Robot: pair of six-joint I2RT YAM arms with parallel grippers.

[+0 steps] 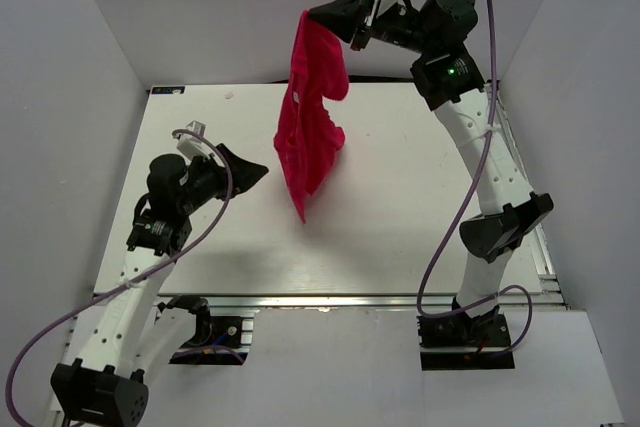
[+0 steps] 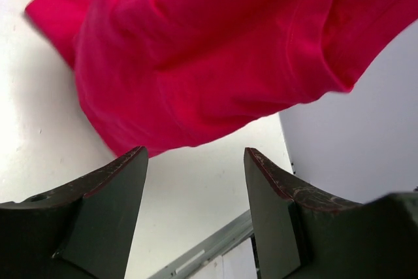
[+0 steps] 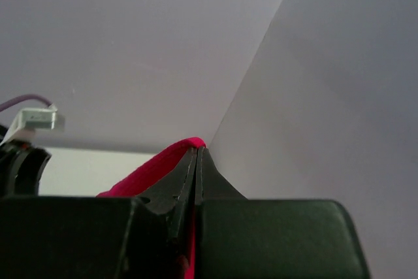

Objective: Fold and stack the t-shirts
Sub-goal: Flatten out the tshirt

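One bright red t-shirt (image 1: 310, 127) hangs bunched in the air over the back middle of the white table (image 1: 420, 217). Its lowest tip reaches down to about the tabletop. My right gripper (image 1: 318, 15) is raised high at the back and is shut on the shirt's top edge. In the right wrist view the jaws (image 3: 197, 149) are pressed together with red cloth (image 3: 147, 173) coming out on their left. My left gripper (image 1: 262, 173) hovers low to the left of the hanging shirt, open and holding nothing. In the left wrist view the shirt (image 2: 215, 50) hangs just beyond the spread fingers (image 2: 196, 153).
Grey walls (image 1: 90, 97) close in the table on the left, back and right. The metal rail (image 1: 350, 299) of the near edge runs between the two arm bases. A purple cable (image 1: 470, 177) loops off the right arm.
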